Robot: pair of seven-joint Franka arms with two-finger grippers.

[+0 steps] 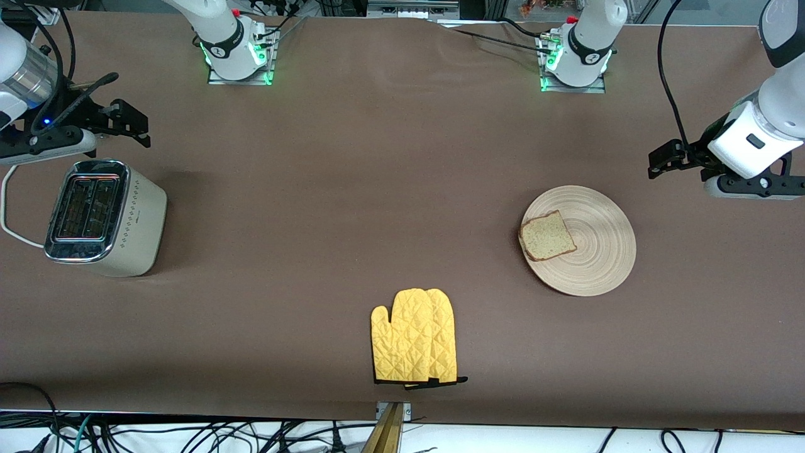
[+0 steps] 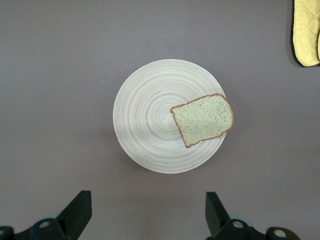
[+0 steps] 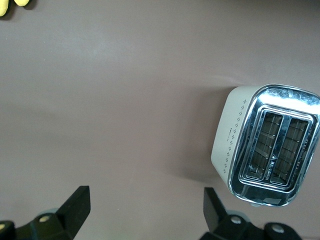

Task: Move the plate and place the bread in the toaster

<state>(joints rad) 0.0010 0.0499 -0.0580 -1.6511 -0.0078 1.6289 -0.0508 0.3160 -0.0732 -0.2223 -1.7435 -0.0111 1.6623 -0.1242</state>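
Left claw [image 2: 146, 215] spread above plate [image 2: 150, 130]; right claw [image 3: 144, 212] waits.

Left gripper [image 2: 147, 212] raised, fingers spread wide, right gripper [image 3: 145, 210] likewise — both arms waiting.

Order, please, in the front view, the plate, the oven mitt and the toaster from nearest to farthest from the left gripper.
From the left gripper, open at the left arm's end of the table:
1. The plate, beside that gripper, with the bread on it.
2. The yellow oven mitt, mid-table, nearer the front camera.
3. The toaster, at the right arm's end.
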